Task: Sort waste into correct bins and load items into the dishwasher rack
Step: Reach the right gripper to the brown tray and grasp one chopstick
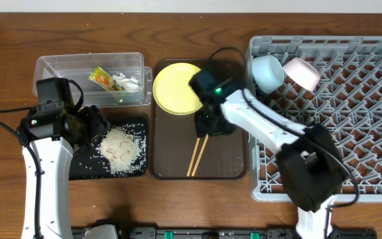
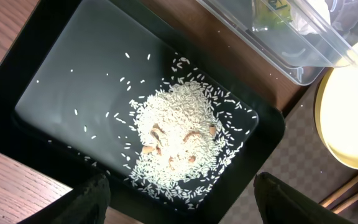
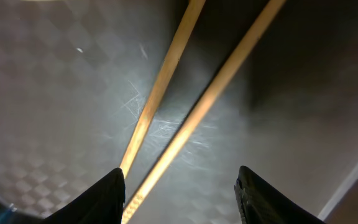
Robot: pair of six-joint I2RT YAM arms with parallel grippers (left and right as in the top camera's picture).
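The brown wooden bench [image 1: 5, 40] carries everything. The large square grey plastic lattice rack [image 1: 357, 99] fills its right side. A light blue bowl [image 1: 268, 72] and a light pink bowl [image 1: 302, 73] lie tilted side by side in the rack's far left corner.

Just left of the rack lies a brown rectangular serving tray [image 1: 227, 162]. Left of that is a shallow black rectangular tray [image 1: 85, 169], and a clear plastic rectangular tub [image 1: 48, 66] sits behind the black tray.

The round yellow plate [image 1: 173, 89] rests at the serving tray's far end, its edge close to the tub. A heap of loose white rice grains [image 1: 119, 149] lies in the black tray, with stray grains scattered around it. The left gripper [image 2: 179, 199] hangs above the heap, released and holding nothing.

Two thin wooden chopsticks [image 1: 197, 156] lie together on the serving tray. The right gripper [image 3: 182, 193] is low over them, its fingers spread to either side and not clenched.

Inside the tub lie a small green-orange-yellow snack wrapper [image 1: 101, 78] and crumpled white paper scraps [image 1: 130, 83].
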